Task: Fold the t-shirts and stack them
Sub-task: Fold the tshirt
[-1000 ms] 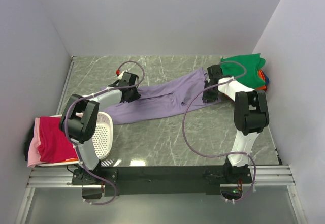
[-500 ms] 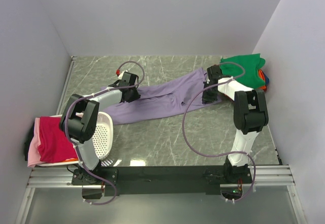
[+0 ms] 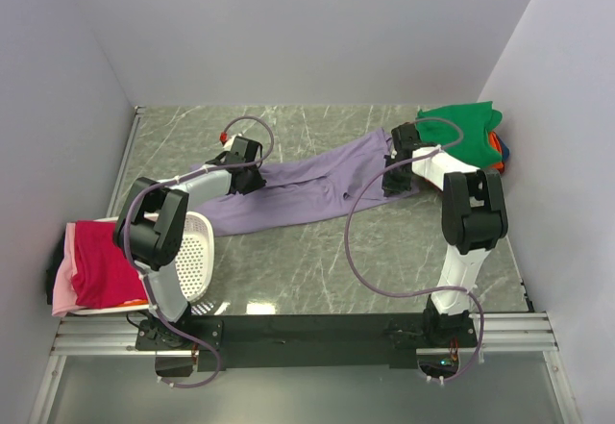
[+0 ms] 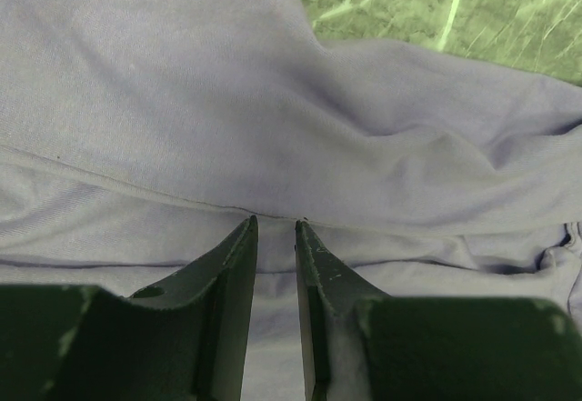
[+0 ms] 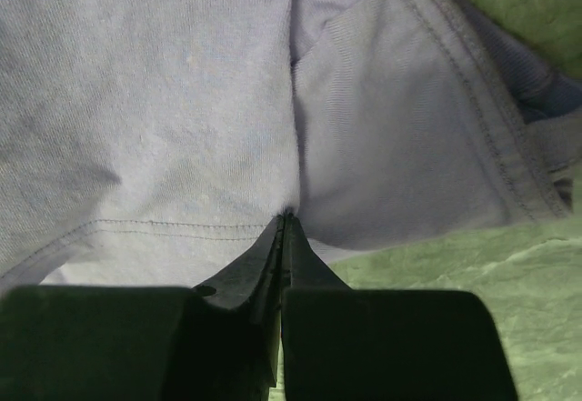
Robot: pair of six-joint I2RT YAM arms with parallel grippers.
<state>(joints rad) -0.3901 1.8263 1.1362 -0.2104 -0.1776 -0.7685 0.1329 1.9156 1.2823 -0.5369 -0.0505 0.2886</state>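
Note:
A lavender-purple t-shirt (image 3: 307, 186) lies stretched across the middle of the table. My left gripper (image 3: 252, 182) rests on its left part. In the left wrist view the left gripper (image 4: 275, 224) has its jaws a narrow gap apart, with the tips on a seam and smooth cloth (image 4: 273, 101) showing between them. My right gripper (image 3: 392, 186) is at the shirt's right end. In the right wrist view the right gripper (image 5: 285, 216) is shut on a pucker of the lavender cloth (image 5: 182, 128) near a stitched hem. A green shirt (image 3: 459, 126) tops a pile at the back right. A magenta-red shirt (image 3: 96, 265) lies on a pink one (image 3: 61, 297) at the left.
A white perforated basket (image 3: 197, 251) stands upright by the left arm. Orange and blue cloth (image 3: 498, 151) shows under the green shirt. Walls close in the left, back and right sides. A black rail (image 3: 307, 328) runs along the near edge.

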